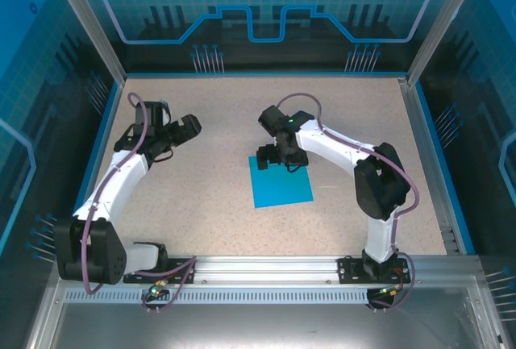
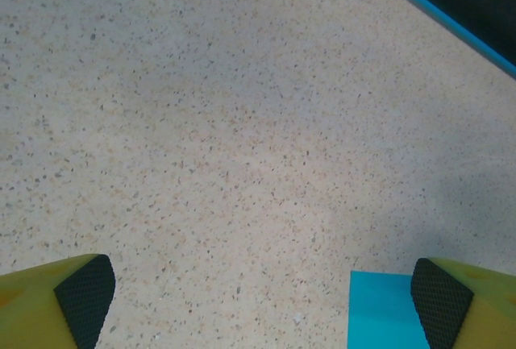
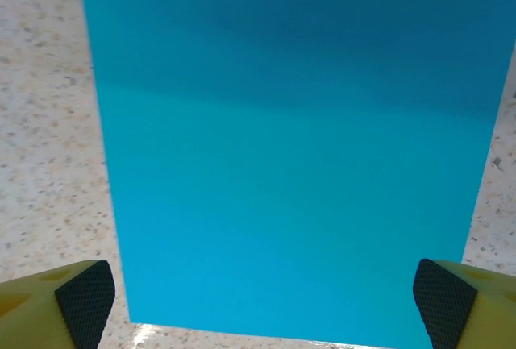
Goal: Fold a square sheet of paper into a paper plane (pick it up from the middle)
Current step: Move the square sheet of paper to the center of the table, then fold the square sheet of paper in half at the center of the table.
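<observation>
Sheet of cyan paper (image 3: 290, 164) lies flat beneath right gripper (image 3: 258, 305); it and left gripper (image 2: 262, 301) gape wide, empty.

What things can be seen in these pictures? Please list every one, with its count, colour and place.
square sheet of paper: one, cyan-blue, lying flat and unfolded near the middle of the table
table: one, speckled beige with a blue border
back wall: one, blue with a printed pattern, behind the table
rail: one, silver, along the near edge, bearing both arm bases
left gripper: one, yellow fingers with black pads, open, over bare table at far left
right gripper: one, same colours, open, over the sheet's far edge
</observation>
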Robot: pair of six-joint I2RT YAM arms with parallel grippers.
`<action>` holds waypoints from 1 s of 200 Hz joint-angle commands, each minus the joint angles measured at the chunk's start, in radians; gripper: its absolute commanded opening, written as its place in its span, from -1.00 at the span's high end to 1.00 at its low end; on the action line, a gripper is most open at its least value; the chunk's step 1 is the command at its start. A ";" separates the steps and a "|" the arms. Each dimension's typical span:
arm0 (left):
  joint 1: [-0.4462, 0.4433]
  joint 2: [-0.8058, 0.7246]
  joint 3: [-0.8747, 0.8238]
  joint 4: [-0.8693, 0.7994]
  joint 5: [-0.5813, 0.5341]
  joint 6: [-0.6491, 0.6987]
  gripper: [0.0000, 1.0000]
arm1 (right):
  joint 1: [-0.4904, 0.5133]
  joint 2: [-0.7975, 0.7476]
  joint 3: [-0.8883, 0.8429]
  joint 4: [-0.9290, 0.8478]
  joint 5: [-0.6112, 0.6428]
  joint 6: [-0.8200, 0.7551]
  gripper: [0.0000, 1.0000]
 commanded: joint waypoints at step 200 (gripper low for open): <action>-0.006 0.091 0.067 -0.061 0.006 0.006 -0.97 | 0.024 0.302 0.008 -0.021 -0.014 0.110 -0.89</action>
